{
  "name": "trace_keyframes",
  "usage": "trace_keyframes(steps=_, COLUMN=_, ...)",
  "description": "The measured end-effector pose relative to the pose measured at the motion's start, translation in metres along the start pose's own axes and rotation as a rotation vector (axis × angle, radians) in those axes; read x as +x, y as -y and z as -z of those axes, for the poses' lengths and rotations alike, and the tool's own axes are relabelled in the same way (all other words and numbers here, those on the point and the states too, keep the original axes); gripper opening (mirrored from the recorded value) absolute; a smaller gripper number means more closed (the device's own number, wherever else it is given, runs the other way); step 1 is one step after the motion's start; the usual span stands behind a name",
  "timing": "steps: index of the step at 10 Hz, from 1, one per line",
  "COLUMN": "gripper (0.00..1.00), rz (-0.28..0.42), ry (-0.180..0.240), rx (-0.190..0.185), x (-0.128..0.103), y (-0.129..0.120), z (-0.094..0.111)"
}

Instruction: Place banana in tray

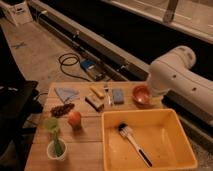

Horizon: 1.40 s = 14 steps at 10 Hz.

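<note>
The banana (96,91) is a small pale-yellow piece lying on the wooden table (85,145), at its far side, left of the blue sponge (118,95). The tray (150,114) is a large yellow bin at the table's near right, with a dark-handled brush (133,143) lying inside it. My white arm (172,75) bends in from the right, and its lower end sits just right of the orange bowl (141,95). My gripper is in view at that end; its fingers show blurred. Nothing is held in sight.
A brown-and-tan block (93,101) lies just in front of the banana. A blue cloth (66,93), a dark cluster (62,109), a reddish fruit (74,119) and a green plant in a white cup (56,145) stand at the left. A cable coil (70,62) lies on the floor behind.
</note>
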Motion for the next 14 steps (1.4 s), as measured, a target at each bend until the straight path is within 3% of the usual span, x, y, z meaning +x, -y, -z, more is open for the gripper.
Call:
trace_keyframes(steps=1, gripper=0.65, rz=0.036, ry=0.022, rx=0.031, x=-0.027, y=0.009, z=0.007)
trace_keyframes(steps=2, gripper=0.65, rz=0.046, ry=0.028, rx=0.04, x=-0.034, y=0.01, z=0.009)
trace_keyframes(steps=7, gripper=0.65, rz=0.042, ry=0.024, rx=0.037, x=-0.032, y=0.01, z=0.008)
trace_keyframes(steps=9, gripper=0.65, rz=0.044, ry=0.001, rx=0.049, x=-0.036, y=0.018, z=0.007)
trace_keyframes(steps=12, gripper=0.65, rz=0.077, ry=0.008, rx=0.074, x=-0.075, y=0.062, z=-0.009)
trace_keyframes(steps=14, gripper=0.65, rz=0.132, ry=0.018, rx=0.071, x=-0.119, y=0.092, z=-0.031)
